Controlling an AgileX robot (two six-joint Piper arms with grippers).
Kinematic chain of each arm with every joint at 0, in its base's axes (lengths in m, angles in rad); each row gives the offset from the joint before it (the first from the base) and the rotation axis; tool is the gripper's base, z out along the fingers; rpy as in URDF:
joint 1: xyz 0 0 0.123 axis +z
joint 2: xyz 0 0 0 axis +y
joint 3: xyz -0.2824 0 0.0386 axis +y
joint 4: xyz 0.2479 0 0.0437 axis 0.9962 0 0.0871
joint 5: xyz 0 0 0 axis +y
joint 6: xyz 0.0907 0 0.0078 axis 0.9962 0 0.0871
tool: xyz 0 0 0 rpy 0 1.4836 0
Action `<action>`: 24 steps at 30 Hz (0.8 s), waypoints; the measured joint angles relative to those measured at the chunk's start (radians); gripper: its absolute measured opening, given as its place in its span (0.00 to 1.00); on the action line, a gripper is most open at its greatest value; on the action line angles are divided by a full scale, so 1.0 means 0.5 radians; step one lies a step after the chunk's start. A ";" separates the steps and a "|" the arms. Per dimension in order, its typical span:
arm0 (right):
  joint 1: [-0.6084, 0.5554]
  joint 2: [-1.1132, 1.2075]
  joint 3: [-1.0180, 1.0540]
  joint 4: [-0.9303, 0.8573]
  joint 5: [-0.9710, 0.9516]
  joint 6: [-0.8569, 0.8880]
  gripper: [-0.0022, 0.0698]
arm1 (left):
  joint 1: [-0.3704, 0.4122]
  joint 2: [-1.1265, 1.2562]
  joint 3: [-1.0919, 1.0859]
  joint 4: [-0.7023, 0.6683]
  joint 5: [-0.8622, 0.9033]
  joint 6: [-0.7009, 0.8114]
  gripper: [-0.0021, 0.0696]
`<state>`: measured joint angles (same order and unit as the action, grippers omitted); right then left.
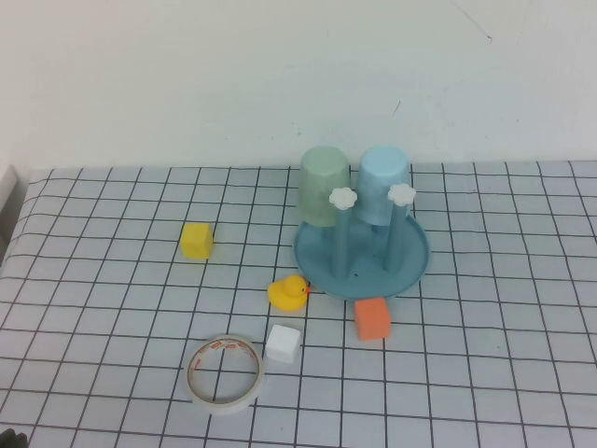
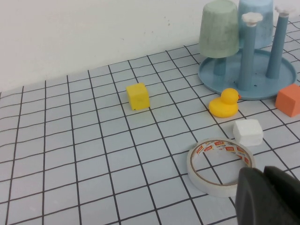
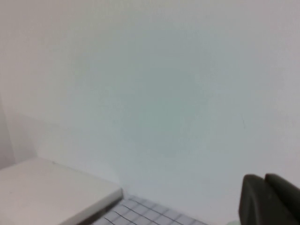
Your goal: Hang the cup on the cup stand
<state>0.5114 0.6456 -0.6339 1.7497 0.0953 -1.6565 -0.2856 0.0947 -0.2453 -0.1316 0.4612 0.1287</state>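
Cup (image 1: 383,183) is inverted on one of the back pegs of the cup stand (image 1: 410,270), mouth down, near the far edge of the gridded table (image 1: 485,373), right of centre. Pale green cup (image 1: 324,185) sits inverted on the neighbouring back peg, just beside the blue one on its left. The two front pegs (image 1: 343,233) are bare, with white flower caps on top.

Loose items on the table in front of the stand:
- orange block (image 1: 372,318), just beside the stand's front rim
- yellow duck (image 1: 288,293), just off the rim's front-left
- white cube (image 1: 283,343), nearer the front edge
- tape roll (image 1: 224,372), lying flat just beside the white cube, toward the front-left
- yellow cube (image 1: 196,240), well apart from the rest, toward the left edge

Left gripper (image 2: 268,197): only a dark tip shows in the left wrist view, above the table near the tape roll, holding nothing visible. Jaw state: shut.

Right gripper (image 3: 269,199): dark tip only, facing the wall over the far edge. Jaw state: shut.

Neither gripper shows in the high view.
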 joint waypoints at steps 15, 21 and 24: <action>0.000 -0.440 0.441 -0.017 0.049 0.017 0.03 | 0.000 0.000 0.000 0.001 0.000 0.000 0.03; 0.000 -0.440 0.616 -0.017 0.049 0.009 0.03 | 0.000 0.000 0.000 0.001 -0.003 0.000 0.03; 0.000 -0.440 0.706 -0.017 -0.017 0.009 0.03 | 0.000 0.000 0.004 0.001 -0.003 0.000 0.03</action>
<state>0.5114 0.4255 -0.2808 1.7411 0.0869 -1.6518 -0.2856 0.0947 -0.2433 -0.1311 0.4597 0.1287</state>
